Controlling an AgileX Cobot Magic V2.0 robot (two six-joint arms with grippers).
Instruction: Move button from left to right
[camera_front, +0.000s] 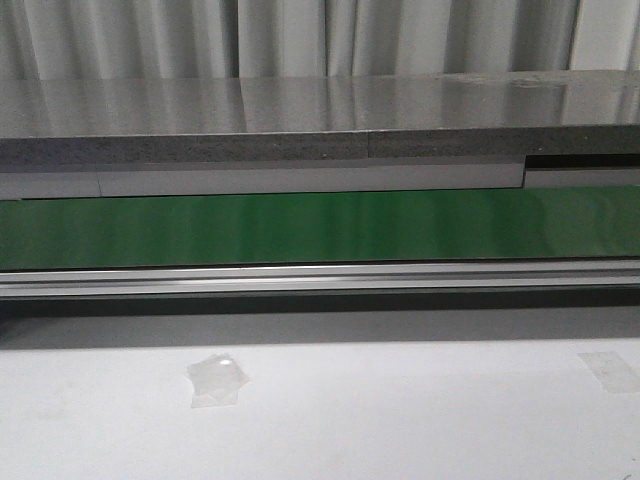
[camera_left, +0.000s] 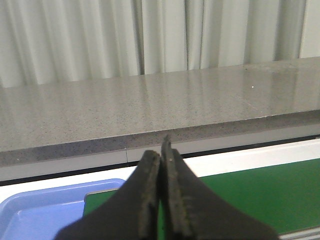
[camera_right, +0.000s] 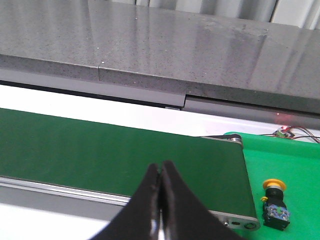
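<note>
1. Button (camera_right: 274, 202) upright on a bright green surface (camera_right: 295, 165), just past the end of the dark green conveyor belt (camera_right: 120, 155); yellow cap on top, black body below. Seen only in the right wrist view.
2. Right gripper (camera_right: 161, 182) well apart from the button, over the belt's near edge, black fingers pressed together, holding nothing.
3. Left gripper (camera_left: 161, 165) likewise closed tight and empty, above the belt, beside a blue tray (camera_left: 45, 210).
4. Behind the belt, a grey speckled counter (camera_front: 300, 110); further back, pale curtains (camera_front: 300, 35).
5. In front, a white table (camera_front: 400, 420) with a scrap of clear tape (camera_front: 217, 381).
</note>
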